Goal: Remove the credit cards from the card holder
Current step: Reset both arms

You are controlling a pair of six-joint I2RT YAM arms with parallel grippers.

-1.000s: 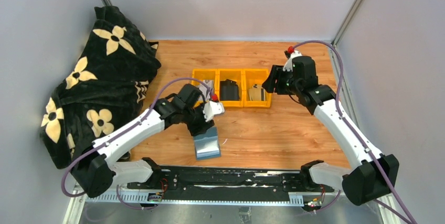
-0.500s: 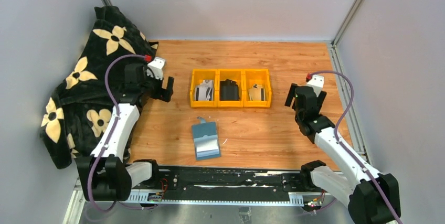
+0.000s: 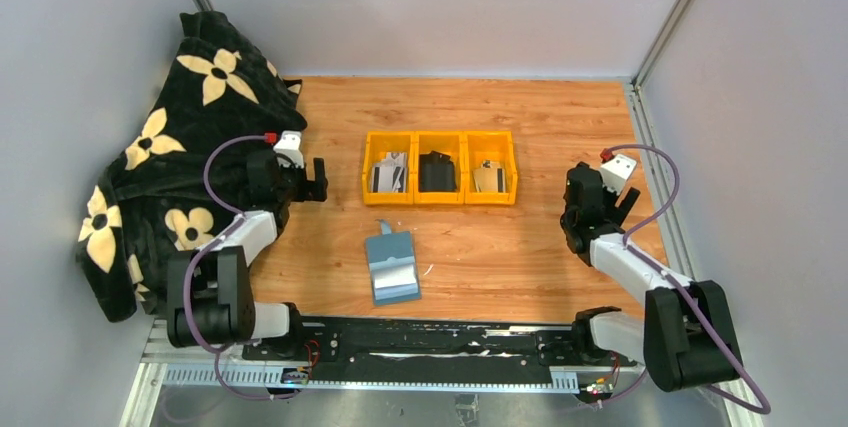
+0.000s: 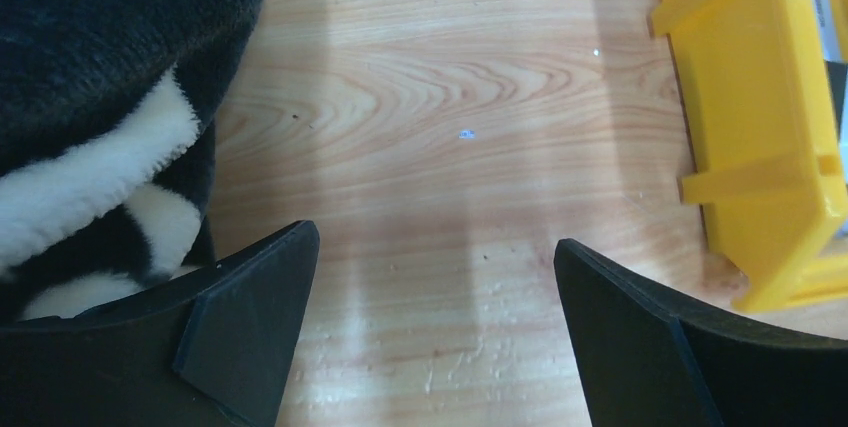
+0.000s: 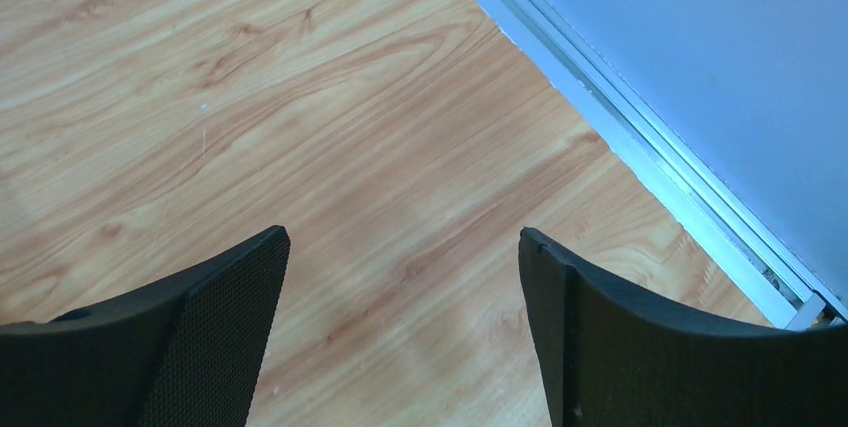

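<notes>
Bins (image 3: 415,162) hold credit cards (image 3: 388,175); left claw (image 4: 430,247) and right claw (image 5: 402,237) gape empty.

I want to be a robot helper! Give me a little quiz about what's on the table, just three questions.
1. How many yellow bins stand in the row?
2. True or false: the left gripper and the right gripper are both open and empty.
3. Where is the wallet? A) in a bin. B) on the table, on the arms' side of the bins. C) in a gripper.

Key: 1) three. 2) true. 3) B.
</notes>
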